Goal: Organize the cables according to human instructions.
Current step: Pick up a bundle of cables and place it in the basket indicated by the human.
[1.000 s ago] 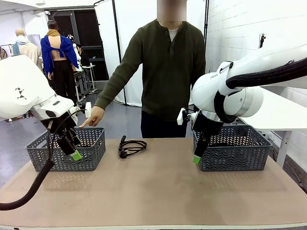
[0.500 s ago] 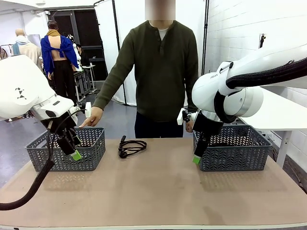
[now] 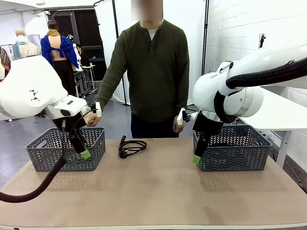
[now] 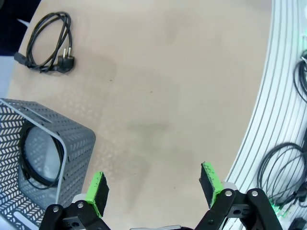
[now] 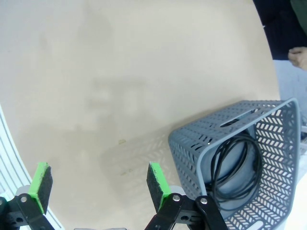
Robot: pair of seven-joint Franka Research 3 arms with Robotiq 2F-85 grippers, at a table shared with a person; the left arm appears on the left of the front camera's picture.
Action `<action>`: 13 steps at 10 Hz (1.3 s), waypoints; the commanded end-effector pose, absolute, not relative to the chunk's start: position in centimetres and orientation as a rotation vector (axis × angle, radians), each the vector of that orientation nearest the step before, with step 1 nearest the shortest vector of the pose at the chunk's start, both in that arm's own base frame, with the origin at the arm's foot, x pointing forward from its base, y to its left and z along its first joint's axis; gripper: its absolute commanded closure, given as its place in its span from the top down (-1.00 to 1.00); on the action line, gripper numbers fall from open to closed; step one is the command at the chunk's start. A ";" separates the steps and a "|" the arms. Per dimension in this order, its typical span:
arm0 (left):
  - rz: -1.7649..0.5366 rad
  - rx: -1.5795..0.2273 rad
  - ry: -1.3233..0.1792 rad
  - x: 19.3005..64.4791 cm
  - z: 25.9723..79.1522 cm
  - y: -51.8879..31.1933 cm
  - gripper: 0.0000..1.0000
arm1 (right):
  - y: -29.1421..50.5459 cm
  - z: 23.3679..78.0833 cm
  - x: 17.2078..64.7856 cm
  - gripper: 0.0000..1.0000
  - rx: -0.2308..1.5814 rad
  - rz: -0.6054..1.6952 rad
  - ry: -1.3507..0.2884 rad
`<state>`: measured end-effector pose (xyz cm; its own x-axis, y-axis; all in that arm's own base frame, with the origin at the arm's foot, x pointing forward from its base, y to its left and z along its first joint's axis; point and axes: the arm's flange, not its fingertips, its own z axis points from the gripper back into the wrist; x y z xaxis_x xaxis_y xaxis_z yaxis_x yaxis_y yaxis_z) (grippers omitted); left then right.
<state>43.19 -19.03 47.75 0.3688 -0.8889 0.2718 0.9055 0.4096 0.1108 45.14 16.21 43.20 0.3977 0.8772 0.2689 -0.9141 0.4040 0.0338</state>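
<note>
Coiled cable (image 3: 131,146) lies on worktop (image 3: 158,191) between two baskets, right of left gripper (image 3: 84,154), apart from it. Right gripper (image 3: 196,159) well apart. Both grippers wide open, empty.
</note>
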 end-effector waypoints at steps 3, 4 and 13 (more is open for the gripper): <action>-0.988 -0.020 -0.275 46.0 48.0 -22.7 1.00 | 16.2 43.2 45.1 1.00 0.188 1.149 -0.216; -0.958 -0.009 -0.257 47.1 48.0 -23.6 1.00 | 16.2 43.2 45.1 1.00 0.188 1.149 -0.216; -0.838 -0.046 -0.218 50.5 46.1 -24.7 1.00 | 16.2 43.2 45.1 1.00 0.188 1.149 -0.216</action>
<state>50.88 -25.07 46.26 0.6549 -0.7287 0.2002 0.7384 0.6734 0.0359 45.14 16.20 43.20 0.3978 0.8772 0.2689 -0.9141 0.4041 0.0339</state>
